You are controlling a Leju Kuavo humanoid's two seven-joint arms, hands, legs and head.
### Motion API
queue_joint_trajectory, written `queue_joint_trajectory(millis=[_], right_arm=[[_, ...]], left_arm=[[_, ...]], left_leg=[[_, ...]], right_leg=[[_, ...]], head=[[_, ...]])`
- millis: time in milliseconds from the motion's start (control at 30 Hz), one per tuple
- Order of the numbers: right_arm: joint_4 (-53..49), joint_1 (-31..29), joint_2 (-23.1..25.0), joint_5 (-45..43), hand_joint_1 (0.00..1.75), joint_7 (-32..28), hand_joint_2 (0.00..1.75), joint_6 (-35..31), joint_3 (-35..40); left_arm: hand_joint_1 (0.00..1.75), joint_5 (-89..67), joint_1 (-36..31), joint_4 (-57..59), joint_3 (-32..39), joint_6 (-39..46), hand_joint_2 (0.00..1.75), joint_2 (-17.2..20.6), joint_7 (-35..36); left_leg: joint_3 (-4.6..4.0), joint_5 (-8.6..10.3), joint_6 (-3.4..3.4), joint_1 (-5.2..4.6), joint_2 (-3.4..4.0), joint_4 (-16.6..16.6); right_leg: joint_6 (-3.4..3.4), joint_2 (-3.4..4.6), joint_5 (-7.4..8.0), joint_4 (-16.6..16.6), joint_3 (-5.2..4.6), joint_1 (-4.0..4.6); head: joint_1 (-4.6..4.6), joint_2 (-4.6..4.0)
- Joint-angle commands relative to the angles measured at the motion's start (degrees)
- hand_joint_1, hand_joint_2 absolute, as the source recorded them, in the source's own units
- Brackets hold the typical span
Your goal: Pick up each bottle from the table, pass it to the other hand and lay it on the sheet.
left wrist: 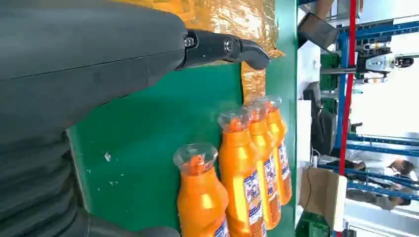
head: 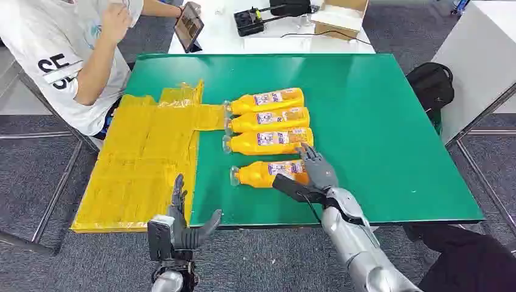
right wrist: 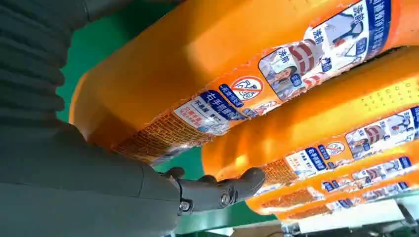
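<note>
The robot's right hand (head: 316, 173) is at the bottom end of the nearest bottle (head: 268, 173). Its fingers are spread over the fat end and its thumb is stuck out on the near side. It looks like it is about to grab, but I cannot tell if it is holding the bottle yet.

The left hand (head: 179, 228) waits at the near edge of the green table (head: 377, 121). It is open and holds nothing. It is right by the corner of the yellow sheet (head: 140, 164).

To do this well, I think the right hand should close around the thick body of the bottle, not the thin neck. The bottle looks smooth, so it may slip. It should lift it straight up so it does not bump the next bottle (head: 268, 140) just behind it. Then it can carry it over to the waiting left hand.

I count four orange bottles. All four lie on their sides on the table, with their clear caps pointing at the sheet. Three lie in a tight row, and the near one lies a bit apart. There is one sheet, and no bottle is on it yet.
</note>
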Motion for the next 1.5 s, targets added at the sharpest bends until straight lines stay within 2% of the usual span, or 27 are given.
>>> queue_joint_trajectory(millis=[33,233,467,500,533,600,667,767,933,1133,1167,1233,1333,1433,1500], right_arm=[[11.1,-4.5,-0.67,-0.27,0.0,0.29,1.75,0.76,2.78],[12.38,-5.15,-0.08,0.42,0.0,1.08,1.75,0.37,4.26],[17.75,-10.34,-2.25,-2.36,0.0,1.57,1.75,8.59,5.23],[18.51,-10.99,-2.69,-2.65,0.21,1.41,1.75,9.77,5.5],[18.92,-11.52,-3.13,-3.01,0.35,1.18,1.75,10.69,5.56],[19.63,-12.52,-3.87,-3.1,1.38,1.04,1.75,12.4,6.19],[20.03,-13.24,-4.4,-3.16,1.48,1.13,1.75,13.56,6.69],[20.19,-13.46,-4.57,-3.24,1.48,1.15,1.75,14.06,6.9],[20.35,-13.85,-5.26,-4.1,1.62,1.27,1.75,15.19,8.07],[20.36,-13.82,-5.28,-4.12,1.61,1.26,1.75,15.21,8.12],[20.38,-13.75,-5.37,-4.22,1.64,1.08,1.75,15.58,8.54],[20.6,-13.61,-5.41,-4.12,1.69,1.06,1.75,16.19,9.46],[20.92,-12.79,-5.5,-4.22,1.69,1.23,1.75,16.54,10.95],[20.57,-11.01,-5.02,-4.8,1.75,0.95,1.75,15.21,11.91],[18.01,-8.64,-3.48,-8.65,1.75,-2.83,1.75,10.64,9.6]], left_arm=[[0.0,0.63,-3.69,5.5,-1.17,0.51,1.75,-1.64,0.22],[0.0,2.85,-4.09,7.15,-0.7,-1.53,1.75,-1.64,0.22],[0.0,3.56,-4.87,8.95,-0.33,-1.98,1.75,-1.64,0.22],[0.0,3.55,-5.05,9.12,-0.49,-1.68,1.75,-1.64,0.22],[0.0,3.39,-5.03,9.03,-0.62,-1.37,1.75,-1.64,0.22],[0.0,3.61,-5.09,9.18,-0.78,-1.39,1.75,-1.64,0.22],[0.0,3.81,-5.2,9.48,-0.86,-1.57,1.75,-1.64,0.22],[0.0,3.85,-5.23,9.56,-0.92,-1.61,1.75,-1.64,0.22],[0.0,4.02,-5.36,9.69,-1.0,-1.6,1.75,-1.64,0.22],[0.0,4.07,-5.34,9.69,-0.97,-1.64,1.75,-1.64,0.22],[0.0,4.01,-5.39,9.77,-0.95,-1.75,1.75,-1.64,0.22],[0.0,4.02,-5.53,10.13,-1.01,-1.82,1.75,-1.64,0.22],[0.0,4.12,-5.74,10.56,-1.31,-1.92,1.75,-1.64,0.22],[0.0,5.39,-5.59,9.98,-1.53,-1.43,1.75,-1.64,0.22],[0.0,4.14,-5.01,8.81,-0.86,-1.16,1.75,-1.64,0.22]], left_leg=[[0.3,-0.06,0.11,0.01,-0.12,-0.03],[0.37,-0.05,0.08,0.01,-0.06,-0.04],[0.36,-0.01,0.08,-0.01,-0.07,-0.03],[0.39,-0.02,0.1,0.0,-0.1,-0.02],[0.44,-0.01,0.12,0.0,-0.14,-0.03],[0.44,0.02,0.12,0.0,-0.18,-0.02],[0.49,0.03,0.09,0.0,-0.17,-0.03],[0.5,0.05,0.1,0.0,-0.18,-0.02],[0.58,0.07,0.23,-0.01,-0.26,-0.06],[0.59,0.07,0.22,0.0,-0.22,-0.06],[0.73,0.0,0.31,0.0,-0.2,-0.11],[0.59,0.08,0.24,0.01,-0.26,-0.05],[0.56,0.1,0.23,0.03,-0.22,-0.06],[0.59,0.1,0.19,0.04,-0.25,-0.07],[0.68,0.1,0.21,0.04,-0.28,-0.13]], right_leg=[[-0.19,-0.2,-0.09,-0.07,0.37,0.06],[-0.16,-0.11,-0.05,-0.06,0.39,0.05],[-0.11,-0.07,0.02,-0.04,0.36,0.03],[-0.16,-0.12,0.03,-0.04,0.4,0.04],[-0.21,-0.18,0.03,-0.08,0.45,0.06],[-0.24,-0.22,0.07,-0.07,0.43,0.05],[-0.2,-0.17,0.09,-0.08,0.46,0.04],[-0.17,-0.18,0.1,-0.07,0.51,0.04],[-0.24,-0.3,0.04,-0.13,0.68,0.06],[-0.24,-0.25,0.05,-0.13,0.7,0.07],[-0.39,-0.31,0.01,-0.22,0.86,0.11],[-0.26,-0.31,0.06,-0.15,0.75,0.09],[-0.23,-0.25,0.1,-0.18,0.7,0.09],[-0.19,-0.26,0.08,-0.18,0.72,0.09],[-0.24,-0.31,0.07,-0.25,0.82,0.11]], head=[[0.0,0.0],[0.0,0.0],[0.0,0.0],[0.02,0.0],[0.0,0.0],[0.02,0.0],[0.0,0.0],[0.0,0.0],[0.0,0.0],[0.0,0.0],[0.0,0.0],[0.0,0.0],[0.0,0.0],[0.02,0.0],[0.02,0.0]])
